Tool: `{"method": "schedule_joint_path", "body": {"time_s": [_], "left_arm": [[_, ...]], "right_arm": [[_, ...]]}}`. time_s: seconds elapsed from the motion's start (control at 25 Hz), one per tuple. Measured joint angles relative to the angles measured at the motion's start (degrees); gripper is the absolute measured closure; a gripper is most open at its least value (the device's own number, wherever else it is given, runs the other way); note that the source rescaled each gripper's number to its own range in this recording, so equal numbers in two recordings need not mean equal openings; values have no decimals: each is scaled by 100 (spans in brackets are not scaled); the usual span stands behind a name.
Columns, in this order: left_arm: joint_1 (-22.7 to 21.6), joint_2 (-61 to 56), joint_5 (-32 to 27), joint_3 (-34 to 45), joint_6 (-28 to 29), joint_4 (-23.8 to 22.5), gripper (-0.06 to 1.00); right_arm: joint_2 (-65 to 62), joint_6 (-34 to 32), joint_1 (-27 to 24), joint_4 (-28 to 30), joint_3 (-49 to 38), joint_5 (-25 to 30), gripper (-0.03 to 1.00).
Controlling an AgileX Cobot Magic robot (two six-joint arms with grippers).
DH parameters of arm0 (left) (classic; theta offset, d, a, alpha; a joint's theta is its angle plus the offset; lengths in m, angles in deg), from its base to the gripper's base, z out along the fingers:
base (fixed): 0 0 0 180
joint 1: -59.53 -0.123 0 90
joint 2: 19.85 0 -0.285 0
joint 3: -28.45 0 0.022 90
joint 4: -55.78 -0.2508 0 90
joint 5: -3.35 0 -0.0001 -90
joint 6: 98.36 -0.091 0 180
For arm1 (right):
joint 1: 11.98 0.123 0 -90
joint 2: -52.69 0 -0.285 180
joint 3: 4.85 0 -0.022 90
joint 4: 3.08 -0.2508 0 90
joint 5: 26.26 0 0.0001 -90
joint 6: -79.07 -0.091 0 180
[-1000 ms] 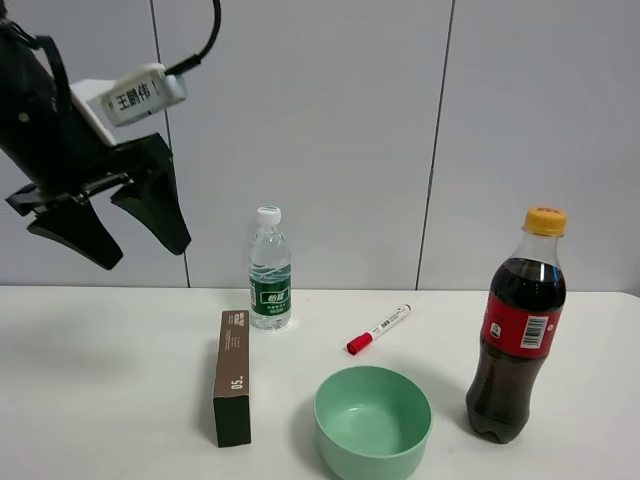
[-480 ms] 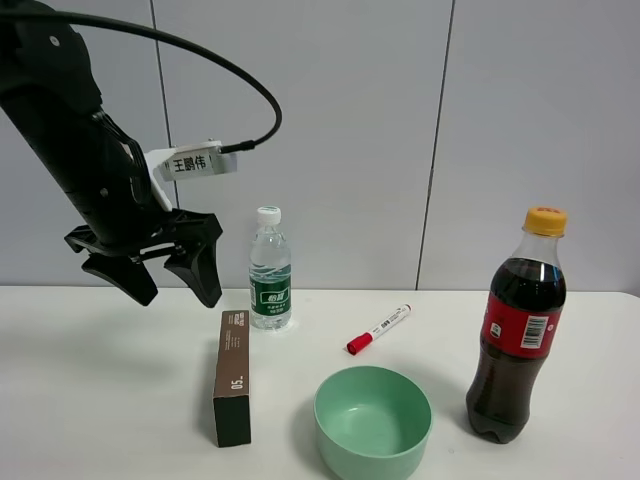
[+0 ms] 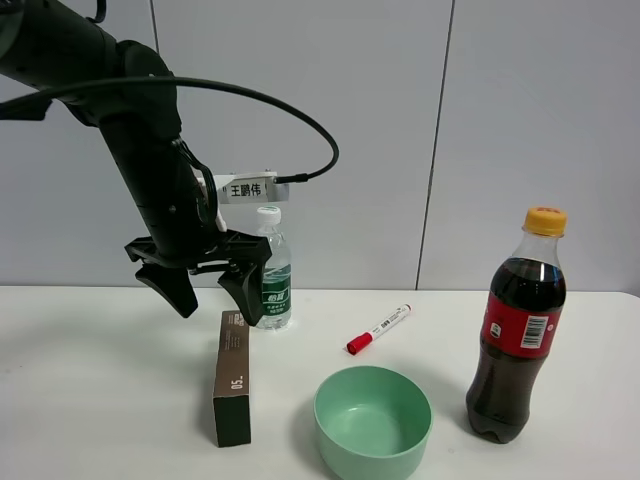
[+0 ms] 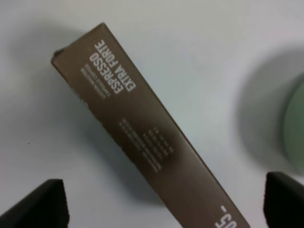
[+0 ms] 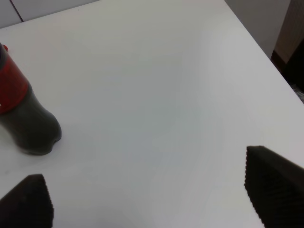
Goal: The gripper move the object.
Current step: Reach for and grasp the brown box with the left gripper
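Alignment is deciding this grasp: your left gripper is hovering with its fingers spread wide just above the far end of the espresso carton marked "05", which is lying lengthwise on the desk, near the water bottle and beside the green bowl. In the wrist view the carton is running diagonally between them, so you are needing to turn the wrist until they straddle its narrow width, then lower squarely. Your right gripper is idling, fingers parted, over the desk by the cola bottle.
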Motion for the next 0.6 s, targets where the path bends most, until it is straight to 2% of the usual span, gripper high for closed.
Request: {"method": "schedule_joint_path", "body": {"time_s": [0.32,0.6], "left_arm": [[68,523,-78,-148,608,-264,-6],[200,803,111,-148,714,-289,-6]], "right_arm": [[0,0,0,0,0,0,-3],[0,0,0,0,0,0,-3]]}}
